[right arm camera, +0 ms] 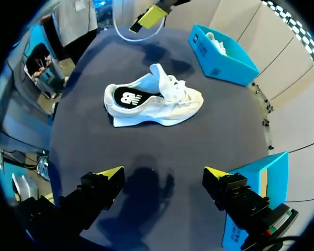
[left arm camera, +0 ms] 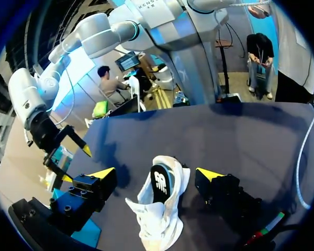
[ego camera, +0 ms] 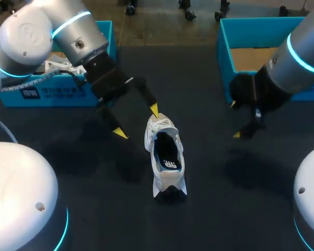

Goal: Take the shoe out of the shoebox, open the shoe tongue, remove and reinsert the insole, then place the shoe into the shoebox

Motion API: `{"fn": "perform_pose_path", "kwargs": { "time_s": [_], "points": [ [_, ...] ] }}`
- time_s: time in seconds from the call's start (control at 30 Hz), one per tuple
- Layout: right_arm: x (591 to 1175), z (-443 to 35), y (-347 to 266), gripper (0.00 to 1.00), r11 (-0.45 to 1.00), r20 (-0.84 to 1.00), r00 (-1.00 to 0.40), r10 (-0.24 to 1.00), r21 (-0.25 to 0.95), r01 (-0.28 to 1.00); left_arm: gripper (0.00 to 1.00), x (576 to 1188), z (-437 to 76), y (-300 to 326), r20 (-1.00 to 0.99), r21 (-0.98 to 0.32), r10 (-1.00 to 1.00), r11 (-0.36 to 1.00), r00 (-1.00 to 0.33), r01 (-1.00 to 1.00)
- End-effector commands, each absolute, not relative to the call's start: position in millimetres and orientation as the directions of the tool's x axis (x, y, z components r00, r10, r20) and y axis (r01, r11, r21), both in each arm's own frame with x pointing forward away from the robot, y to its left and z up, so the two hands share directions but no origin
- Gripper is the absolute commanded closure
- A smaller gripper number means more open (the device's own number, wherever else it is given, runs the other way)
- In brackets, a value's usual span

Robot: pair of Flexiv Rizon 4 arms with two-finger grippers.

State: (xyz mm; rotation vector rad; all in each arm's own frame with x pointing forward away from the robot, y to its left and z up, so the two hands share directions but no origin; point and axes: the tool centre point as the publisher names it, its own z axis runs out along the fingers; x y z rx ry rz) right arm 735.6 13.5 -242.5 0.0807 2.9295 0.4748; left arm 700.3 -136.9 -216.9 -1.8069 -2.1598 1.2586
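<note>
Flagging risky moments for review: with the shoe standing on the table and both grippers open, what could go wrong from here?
The shoe stands unbraced. The left gripper, open, is still well above it, and an off-centre close once it comes down may shove or tip it. The right gripper hangs apart and cannot steady it. The left blue box already holds something white, so the shoe might end up there instead of in the right blue box.
</note>
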Motion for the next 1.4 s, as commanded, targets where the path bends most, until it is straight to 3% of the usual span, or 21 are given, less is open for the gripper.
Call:
{"fn": "perform_pose_path", "kwargs": {
  "time_s": [0.03,0.3,0.47,0.53,0.6,0.63,0.67,1.4],
  "points": [
    [731.3,-208.6,-2.2,0.00,0.950,-0.146,-0.988,0.053,0.311,0.005,0.00,700.2,-217.3,-137.0,-0.436,-0.603,0.844,-0.017,-0.311,0.797],
    [733.0,-191.0,-8.2,0.00,0.937,-0.086,-0.995,-0.045,0.343,-0.072,0.00,707.0,-222.6,-124.2,-0.345,-0.580,0.909,-0.010,-0.234,0.814],
    [731.7,-186.7,-0.4,0.00,0.917,-0.097,-0.994,-0.045,0.392,-0.079,0.00,712.4,-224.8,-121.7,-0.314,-0.570,0.924,0.001,-0.219,0.822],
    [728.6,-185.9,8.3,0.00,0.907,-0.100,-0.993,-0.058,0.411,-0.094,0.61,715.9,-226.7,-122.2,-0.306,-0.565,0.926,0.010,-0.221,0.825],
    [725.0,-184.9,16.1,0.00,0.907,-0.094,-0.993,-0.065,0.411,-0.098,0.75,718.4,-227.9,-123.4,-0.295,-0.565,0.928,0.025,-0.230,0.825],
    [722.9,-183.9,20.0,0.00,0.906,-0.096,-0.993,-0.069,0.412,-0.103,0.93,719.0,-228.4,-123.9,-0.293,-0.563,0.929,0.024,-0.227,0.826],
    [720.7,-183.7,23.2,0.00,0.906,-0.096,-0.993,-0.069,0.411,-0.103,1.00,719.8,-228.5,-124.5,-0.292,-0.567,0.928,0.026,-0.231,0.823],
    [711.9,-193.4,44.6,0.00,0.911,-0.104,-0.992,-0.067,0.400,-0.103,1.00,722.4,-247.4,-157.3,-0.128,-0.531,0.984,0.039,-0.126,0.846]
  ]
}}
